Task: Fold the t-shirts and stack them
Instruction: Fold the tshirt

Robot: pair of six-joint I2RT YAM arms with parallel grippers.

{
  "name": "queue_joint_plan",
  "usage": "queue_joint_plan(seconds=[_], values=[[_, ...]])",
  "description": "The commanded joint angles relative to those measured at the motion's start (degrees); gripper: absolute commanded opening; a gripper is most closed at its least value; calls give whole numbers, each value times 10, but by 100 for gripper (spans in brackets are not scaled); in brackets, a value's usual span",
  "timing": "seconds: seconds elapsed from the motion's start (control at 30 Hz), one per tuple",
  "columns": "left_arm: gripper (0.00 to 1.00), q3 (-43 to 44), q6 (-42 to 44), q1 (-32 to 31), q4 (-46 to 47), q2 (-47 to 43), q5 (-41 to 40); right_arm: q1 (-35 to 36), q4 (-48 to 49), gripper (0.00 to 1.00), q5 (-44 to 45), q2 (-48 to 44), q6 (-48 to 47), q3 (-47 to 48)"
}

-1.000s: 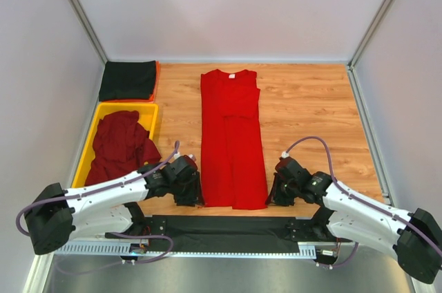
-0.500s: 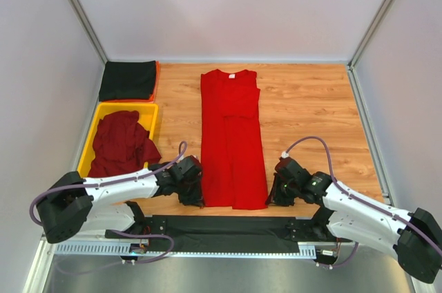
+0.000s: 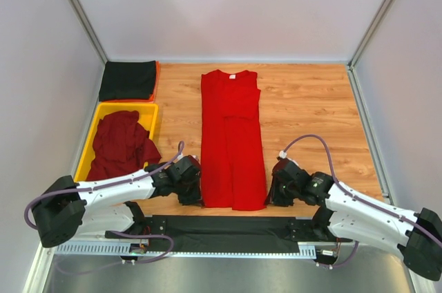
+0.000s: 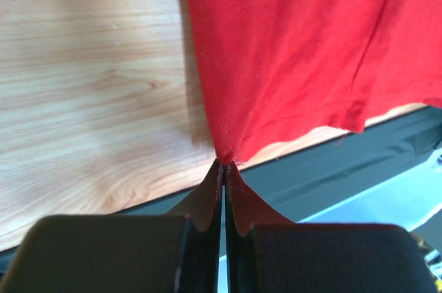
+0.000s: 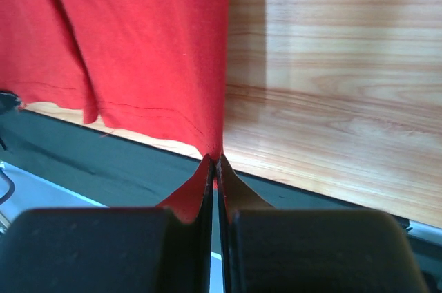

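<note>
A bright red t-shirt (image 3: 232, 137) lies as a long narrow strip down the middle of the wooden table, white neck label at the far end. My left gripper (image 3: 200, 197) is shut on its near left hem corner (image 4: 224, 155). My right gripper (image 3: 268, 196) is shut on the near right hem corner (image 5: 215, 148). Both corners are pinched into a peak at the fingertips. A dark maroon t-shirt (image 3: 121, 144) lies crumpled in the yellow tray (image 3: 150, 110). A black t-shirt (image 3: 128, 80) lies folded at the back left.
The yellow tray sits along the left wall, with an orange edge (image 3: 157, 80) under the black shirt behind it. A dark strip (image 3: 221, 227) runs along the table's near edge between the arm bases. Grey walls close in the left, right and back.
My left gripper has slid in to the shirt's near left corner and shut on it. The right gripper stayed shut on its corner, hardly moving.
</note>
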Motion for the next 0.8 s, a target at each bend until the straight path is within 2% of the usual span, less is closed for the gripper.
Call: queue_joint_plan(seconds=[0.0, 0.27, 0.4, 0.6, 0.77], values=[[0, 4, -5, -6, 5, -14, 41, 22, -18, 0, 27, -14, 28, 26], [0, 34, 24, 3, -10, 16, 43, 25, -9, 0, 39, 16, 12, 51], [0, 52, 41, 28, -16, 31, 48, 21, -21, 0, 89, 47, -15, 91], [0, 112, 100, 105, -50, 53, 53, -38, -3, 0, 76, 132, -90, 163], [0, 201, 160, 183, -82, 119, 57, -97, -1, 0, 71, 218, -157, 260]])
